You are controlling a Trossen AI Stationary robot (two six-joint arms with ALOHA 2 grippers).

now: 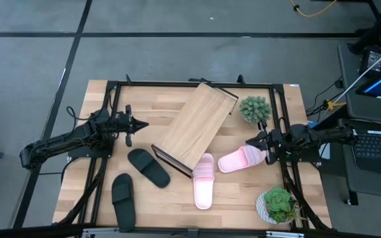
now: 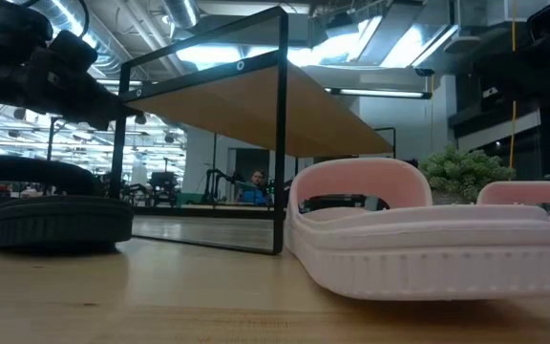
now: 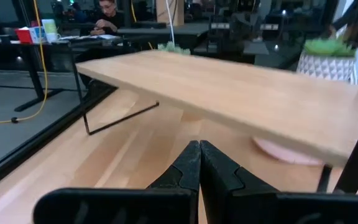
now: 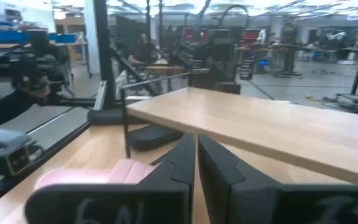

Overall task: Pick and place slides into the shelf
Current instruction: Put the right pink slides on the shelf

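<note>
The shelf (image 1: pixel 197 123) lies diagonally across the middle of the table (image 1: pixel 98 99) in the high view, its board running from upper right to lower left, with the black frame showing at both ends. In the low view the board (image 2: pixel 256 105) slants overhead on thin black legs.

Four slides are on the table, none on the shelf:
- Pink slide A (image 1: pixel 204 180) lies lengthwise at lower centre, its strap end touching or just beside the lower corner of the shelf. It fills the foreground of the low view (image 2: pixel 418 239).
- Pink slide B (image 1: pixel 240 159) lies tilted at centre right, just beside slide A.
- Black slide A (image 1: pixel 148 166) lies at an angle at lower left of centre, just beside the lower end of the shelf.
- Black slide B (image 1: pixel 123 200) lies near the lower left edge, apart from the other three.

Left gripper (image 1: pixel 139 123): centre left of the frame, above the tabletop, pointing toward the shelf. Fingers clenched, nothing between them (the left wrist view shows the tips (image 3: pixel 199 163) pressed together).

Right gripper (image 1: pixel 250 142): centre right, pointing toward the shelf, directly over the toe of pink slide B. Fingers nearly together, grasping nothing; the right wrist view shows the slide (image 4: pixel 98 174) below the tips.

Two potted plants stand on the right side: one (image 1: pixel 255 109) at upper right, one (image 1: pixel 278 205) at lower right.
</note>
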